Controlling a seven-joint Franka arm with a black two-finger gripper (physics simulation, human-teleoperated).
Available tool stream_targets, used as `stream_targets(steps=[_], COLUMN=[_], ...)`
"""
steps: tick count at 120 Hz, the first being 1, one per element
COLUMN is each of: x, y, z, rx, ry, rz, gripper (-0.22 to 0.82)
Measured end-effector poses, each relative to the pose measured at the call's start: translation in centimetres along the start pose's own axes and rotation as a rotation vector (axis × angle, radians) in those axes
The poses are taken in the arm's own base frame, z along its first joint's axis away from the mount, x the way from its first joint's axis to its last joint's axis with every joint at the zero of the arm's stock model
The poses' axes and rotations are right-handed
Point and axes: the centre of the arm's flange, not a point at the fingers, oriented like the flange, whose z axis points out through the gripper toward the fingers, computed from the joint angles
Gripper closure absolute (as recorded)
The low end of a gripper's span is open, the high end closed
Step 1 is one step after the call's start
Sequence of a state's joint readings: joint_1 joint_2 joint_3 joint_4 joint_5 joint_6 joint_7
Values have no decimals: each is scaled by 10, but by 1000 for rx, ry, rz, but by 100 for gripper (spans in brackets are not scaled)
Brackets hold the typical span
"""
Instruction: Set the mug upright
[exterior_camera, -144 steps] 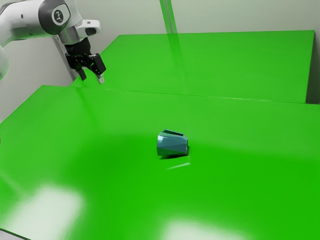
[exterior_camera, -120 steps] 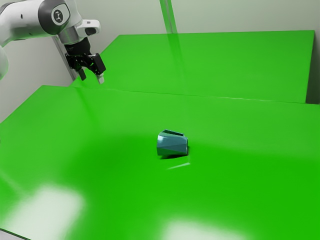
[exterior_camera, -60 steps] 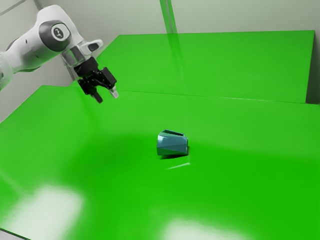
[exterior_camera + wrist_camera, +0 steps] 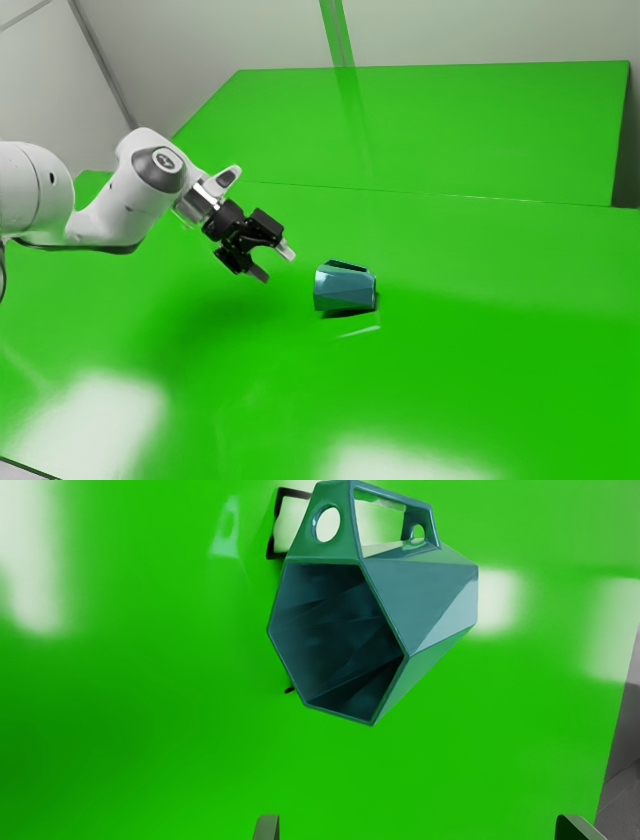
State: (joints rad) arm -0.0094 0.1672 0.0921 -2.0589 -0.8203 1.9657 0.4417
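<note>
On tbl [image 4: 420, 400]: mug [image 4: 345, 288] on side; claw [image 4: 277, 264] open nr it, not touching.

Your arm [image 4: 125, 205] reaches in, bent, from the exterior view's left; your gripper [image 4: 275, 264] slants downward, its two fingers [image 4: 267, 828] standing wide apart.

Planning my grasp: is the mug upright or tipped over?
Tipped: the mug lies on its side, its open mouth toward the gripper.
</note>
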Motion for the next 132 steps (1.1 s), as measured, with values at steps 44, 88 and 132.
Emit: stream_targets(steps=[44,88,132], x=[7,8,6], y=[-7,2,1], z=[52,79,80], rx=[-75,-173,-218], ry=[110,125,102], rz=[-64,-98,-84], gripper=[0,0,46])
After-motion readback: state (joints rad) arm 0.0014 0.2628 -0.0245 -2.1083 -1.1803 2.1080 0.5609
